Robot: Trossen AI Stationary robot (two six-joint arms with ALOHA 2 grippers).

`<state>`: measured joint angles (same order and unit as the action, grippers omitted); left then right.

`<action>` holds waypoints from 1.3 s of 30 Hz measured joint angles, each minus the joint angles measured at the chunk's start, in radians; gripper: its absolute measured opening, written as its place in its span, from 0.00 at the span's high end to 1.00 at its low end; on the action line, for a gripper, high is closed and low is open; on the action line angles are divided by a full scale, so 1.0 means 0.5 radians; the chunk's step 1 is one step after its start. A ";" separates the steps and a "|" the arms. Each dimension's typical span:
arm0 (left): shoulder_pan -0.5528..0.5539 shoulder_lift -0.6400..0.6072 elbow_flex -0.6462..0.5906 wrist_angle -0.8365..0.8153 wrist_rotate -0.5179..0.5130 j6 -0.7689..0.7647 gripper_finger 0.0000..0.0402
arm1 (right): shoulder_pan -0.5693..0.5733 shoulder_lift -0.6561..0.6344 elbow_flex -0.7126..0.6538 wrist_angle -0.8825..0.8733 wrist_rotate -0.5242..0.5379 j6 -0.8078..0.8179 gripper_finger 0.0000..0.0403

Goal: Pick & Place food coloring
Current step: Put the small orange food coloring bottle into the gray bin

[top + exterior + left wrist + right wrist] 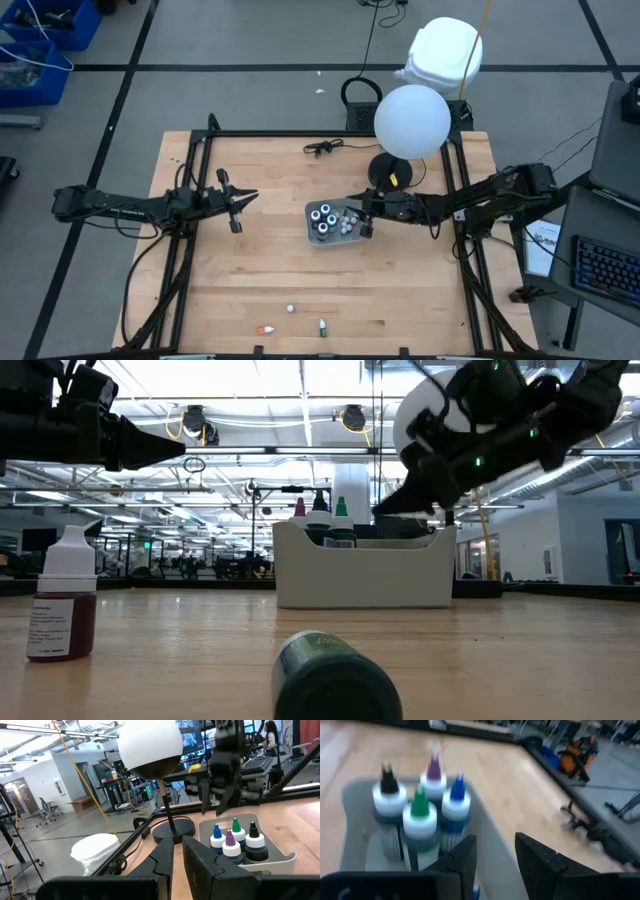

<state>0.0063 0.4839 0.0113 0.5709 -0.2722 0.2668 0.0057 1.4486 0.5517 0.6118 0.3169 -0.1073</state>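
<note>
Grey rectangular plastic tray (312, 232) mid-tabletop holds four dark food coloring bottles (324, 216) plus small white-capped ones. Right pincer (366, 212) hovers over tray's right edge, fingers parted, empty. Left pincer (240, 204) waits well left of tray, nearly closed, empty.

Bright overhead lighting, soft shadows; right wrist view motion-blurred.

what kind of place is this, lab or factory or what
Most likely a robotics lab or open workshop: a wooden table framed by dark rails, a keyboard at a desk beside it, and exposed ducts and strip lights above rows of other workstations.
</note>
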 joint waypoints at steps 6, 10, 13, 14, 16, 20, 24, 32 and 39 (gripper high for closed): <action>0.001 0.001 0.000 -0.046 0.000 0.000 0.88 | 0.042 -0.571 0.015 -0.425 -0.015 -0.030 0.84; 0.002 0.001 0.000 -0.059 -0.001 -0.001 0.88 | -0.043 -1.049 -0.065 -0.650 -0.092 -0.026 0.98; 0.002 0.000 0.000 -0.058 -0.001 -0.049 0.88 | -0.123 -1.371 -0.147 -0.814 -0.168 0.013 0.98; 0.002 0.000 0.000 -0.056 -0.001 -0.079 0.88 | -0.142 -1.462 -0.187 -0.855 -0.170 0.038 0.98; 0.001 0.000 0.000 -0.048 -0.016 -0.100 0.88 | -0.173 -1.622 -0.296 -0.880 -0.170 0.084 0.99; 0.002 0.000 0.000 -0.041 -0.034 -0.029 0.88 | -0.180 -1.860 -0.574 -0.746 -0.180 0.192 1.00; 0.002 0.001 0.000 -0.041 -0.034 -0.053 0.88 | -0.179 -1.975 -0.839 -0.445 -0.327 0.253 1.00; 0.002 0.000 0.000 -0.043 -0.010 -0.047 0.88 | -0.179 -1.979 -1.062 -0.062 -0.376 0.237 1.00; 0.001 0.020 0.000 -0.054 -0.017 -0.353 0.88 | -0.178 -1.980 -1.065 -0.048 -0.382 0.211 1.00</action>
<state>0.0066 0.4941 0.0113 0.5438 -0.2808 0.0904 -0.0834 0.4586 0.0193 0.5879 0.1260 -0.0017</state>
